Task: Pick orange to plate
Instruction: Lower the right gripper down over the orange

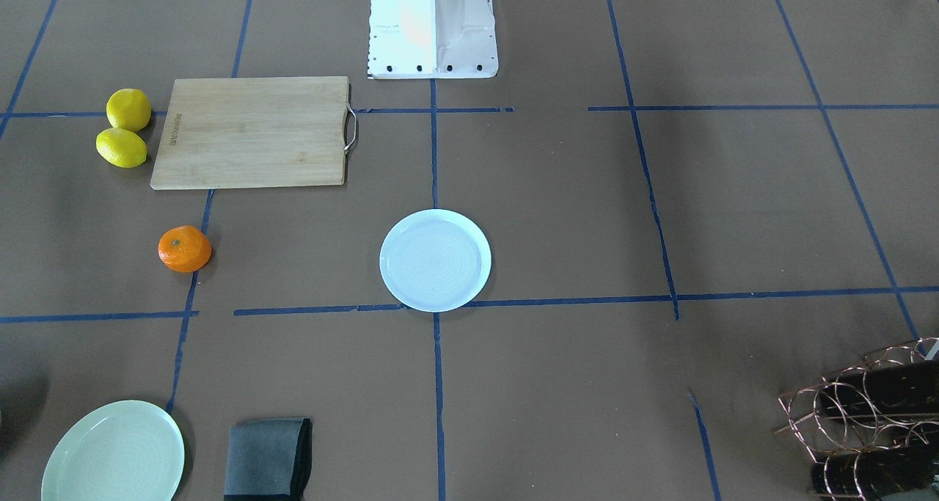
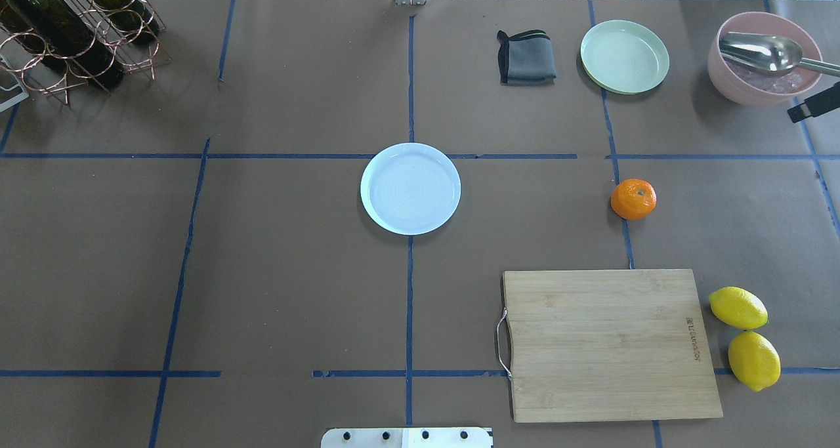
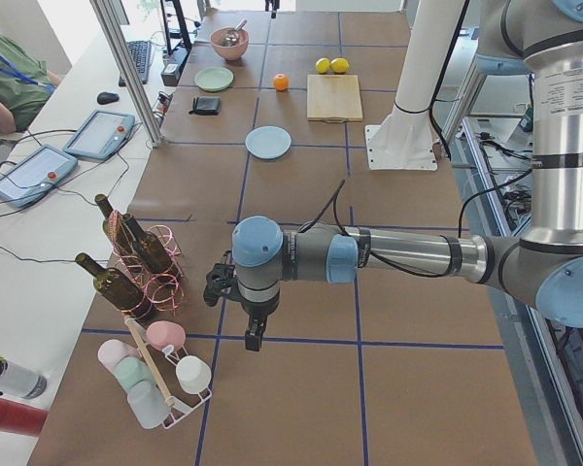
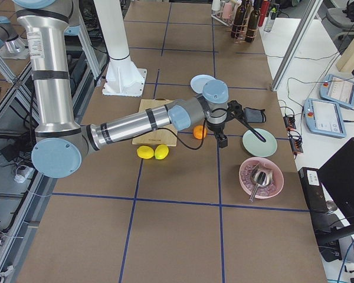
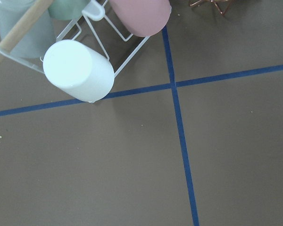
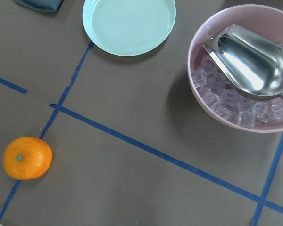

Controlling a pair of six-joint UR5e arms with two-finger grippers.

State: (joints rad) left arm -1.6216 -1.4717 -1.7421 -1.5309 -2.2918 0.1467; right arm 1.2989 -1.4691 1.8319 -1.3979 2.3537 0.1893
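The orange [image 2: 633, 199] sits on the brown table on a blue tape line, just beyond the cutting board; it also shows low left in the right wrist view [image 6: 27, 158]. The pale bluish-white plate [image 2: 410, 187] lies empty at the table's middle, well apart from the orange. My right gripper [image 4: 221, 140] hangs above the table between the orange [image 4: 198, 132] and the pink bowl; I cannot tell whether it is open or shut. My left gripper [image 3: 253, 338] hovers far off by the cup rack, its state unclear too.
A wooden cutting board [image 2: 610, 343] lies near the robot's base, with two lemons [image 2: 738, 308] beside it. A green plate [image 2: 625, 56], a grey cloth [image 2: 526, 58] and a pink bowl [image 2: 761, 74] with ice and scoop stand far right. A wine rack [image 2: 65, 28] is far left.
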